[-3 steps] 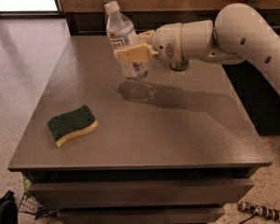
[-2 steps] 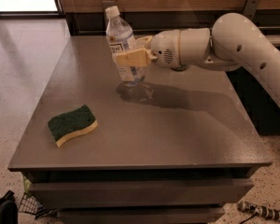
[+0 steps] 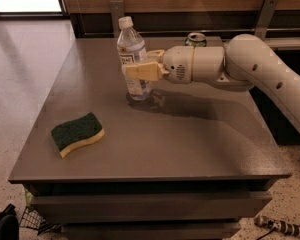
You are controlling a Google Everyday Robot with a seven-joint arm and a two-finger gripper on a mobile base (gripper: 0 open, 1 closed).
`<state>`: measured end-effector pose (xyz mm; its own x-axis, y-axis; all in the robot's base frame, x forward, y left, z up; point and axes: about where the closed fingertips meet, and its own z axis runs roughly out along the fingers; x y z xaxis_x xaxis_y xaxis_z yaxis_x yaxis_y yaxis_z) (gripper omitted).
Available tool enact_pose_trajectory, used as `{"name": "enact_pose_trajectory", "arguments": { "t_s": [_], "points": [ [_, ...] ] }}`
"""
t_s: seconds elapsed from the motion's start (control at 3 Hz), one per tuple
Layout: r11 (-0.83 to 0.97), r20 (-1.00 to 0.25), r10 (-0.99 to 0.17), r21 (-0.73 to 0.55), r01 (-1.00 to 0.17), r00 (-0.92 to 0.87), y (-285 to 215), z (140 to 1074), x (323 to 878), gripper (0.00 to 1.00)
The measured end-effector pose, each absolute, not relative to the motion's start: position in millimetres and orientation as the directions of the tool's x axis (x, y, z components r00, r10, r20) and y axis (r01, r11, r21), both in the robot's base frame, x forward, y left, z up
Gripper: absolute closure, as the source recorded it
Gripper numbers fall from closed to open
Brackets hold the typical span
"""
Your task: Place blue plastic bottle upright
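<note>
Bottle [image 3: 130,43] held slightly tilted over table [image 3: 190,139], toward far edge. Gripper [image 3: 139,63] closed around its midsection, held from the right. Sponge [image 3: 77,133] noted front-left; can [image 3: 195,39] partly hidden behind arm.

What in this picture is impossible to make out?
Camera view only.
- blue plastic bottle: its middle is covered by the claw, which closes around it at the table's far side.
- green can: only its top shows behind the arm.
- arm: cut off by the right edge.
- bottle label text: too small.
</note>
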<state>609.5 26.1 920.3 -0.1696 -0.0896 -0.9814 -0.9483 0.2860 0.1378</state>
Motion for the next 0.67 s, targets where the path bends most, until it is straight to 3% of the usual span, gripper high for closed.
{"name": "enact_pose_trajectory", "arguments": {
  "t_s": [0.67],
  "points": [
    [0.319, -0.991, -0.081, 0.075, -0.945, -0.106, 11.5, 906.0, 610.2, 1.00]
  ]
}}
